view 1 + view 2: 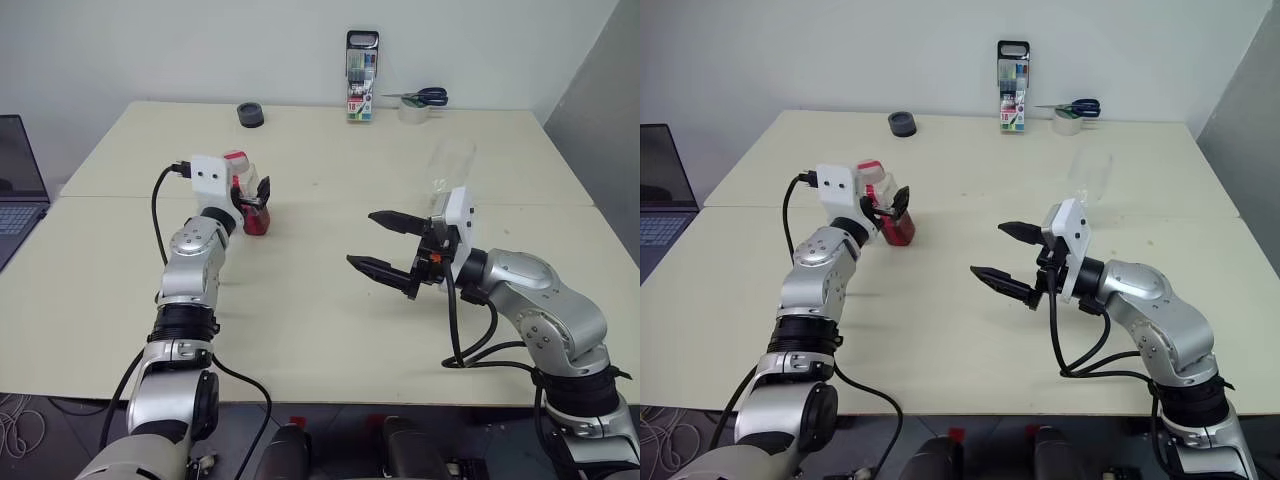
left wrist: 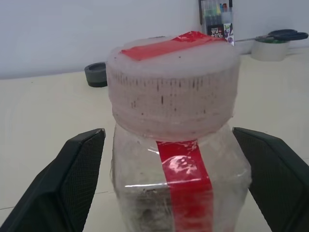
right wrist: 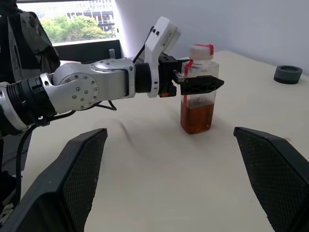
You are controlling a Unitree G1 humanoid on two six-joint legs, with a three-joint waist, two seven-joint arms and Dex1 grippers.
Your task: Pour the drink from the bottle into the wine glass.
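The counter (image 1: pixel 300 320): a broad pale cream surface made of two slabs joined along a seam that runs across its middle. A laptop (image 1: pixel 15 185) stands open off its left edge.

Right gripper (image 1: pixel 385 243): held above the near right part of the counter, pointing toward the left arm. Its two black fingers (image 1: pixel 378 268) are spread wide with nothing between them.

Left gripper (image 1: pixel 255 200): reaching forward over the left half of the counter. Its fingers (image 2: pixel 72 179) stand apart on either side of the bottle, one on each flank. In the left wrist view a gap shows only between the left finger and the bottle wall, so no grip can be confirmed.

The wine glass (image 1: pixel 448 170): clear, colourless and hard to make out against the pale counter. It stands upright on the right side, beyond the right gripper and well apart from the bottle.

The bottle (image 3: pixel 197 92): small, clear plastic, upright on the counter between the left gripper's fingers. A wide white cap (image 2: pixel 171 87) with a strip of red tape across its top closes the neck, and a red strip continues down the front wall. The drink (image 3: pixel 195 118), a translucent amber-brown, fills roughly the lower part of the body.

Far edge of the counter: a pack of markers (image 1: pixel 361 75) standing upright, scissors (image 1: pixel 425 97) lying across a roll of tape (image 1: pixel 412 110), and a small dark round object (image 1: pixel 251 115).
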